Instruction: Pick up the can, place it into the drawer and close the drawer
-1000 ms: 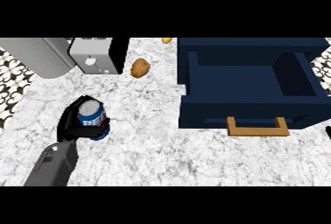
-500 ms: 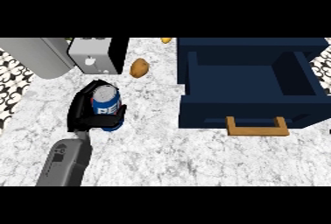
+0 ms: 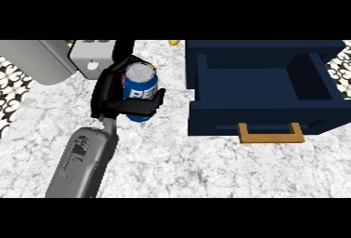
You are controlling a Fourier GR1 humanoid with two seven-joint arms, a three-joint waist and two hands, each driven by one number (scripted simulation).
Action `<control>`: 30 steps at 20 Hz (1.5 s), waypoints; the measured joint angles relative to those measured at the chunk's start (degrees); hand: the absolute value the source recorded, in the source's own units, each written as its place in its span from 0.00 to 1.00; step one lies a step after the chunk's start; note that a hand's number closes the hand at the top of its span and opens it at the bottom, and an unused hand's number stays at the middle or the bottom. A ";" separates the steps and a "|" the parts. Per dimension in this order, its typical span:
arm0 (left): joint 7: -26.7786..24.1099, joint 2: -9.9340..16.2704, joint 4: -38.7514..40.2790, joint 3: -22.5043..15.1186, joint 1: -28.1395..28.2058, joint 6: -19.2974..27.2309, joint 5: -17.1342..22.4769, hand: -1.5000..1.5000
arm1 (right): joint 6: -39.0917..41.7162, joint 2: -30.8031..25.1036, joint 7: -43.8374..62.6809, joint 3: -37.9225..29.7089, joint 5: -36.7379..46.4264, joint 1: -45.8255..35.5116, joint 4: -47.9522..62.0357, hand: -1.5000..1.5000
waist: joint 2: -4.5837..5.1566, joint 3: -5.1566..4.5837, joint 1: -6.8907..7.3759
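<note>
**Desk:** What does the hand have?

**Photographer:** The left hand [image 3: 116, 100], black, on a grey forearm [image 3: 83, 160] rising from the lower edge, has its fingers and thumb curled round one blue can [image 3: 140, 92]. The can stands nearly upright in the grasp, silver top showing, white lettering partly covered by the fingers [image 3: 140, 107]. Whether its base touches the table [image 3: 205, 167] I cannot tell.

**Desk:** And the other hand?

**Photographer:** It shows nowhere in the view. One arm, one hand.

**Desk:** Where is the can against the drawer?

**Photographer:** Left of it and outside it, near its left wall. There is one drawer [image 3: 264, 90], dark blue, pulled open, with one wooden handle [image 3: 270, 135] on its front. Nothing can be seen lying inside it.

**Desk:** Anything else on the table?

**Photographer:** Two grey objects at the top left: a larger rounded one [image 3: 34, 60] at the corner, and a smaller box [image 3: 89, 58] just behind the hand. One small yellow-orange thing [image 3: 174, 42] sits at the top edge, above the drawer's left corner; too little shows to name it. A patterned black-and-white floor [image 3: 14, 88] borders the marble at the left.
</note>
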 measured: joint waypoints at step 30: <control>10.07 -0.42 33.94 -10.72 -48.55 19.77 9.78 1.00 | 0.49 0.15 1.24 -0.48 1.38 -3.81 2.03 0.00 | 0.51 0.04 -1.94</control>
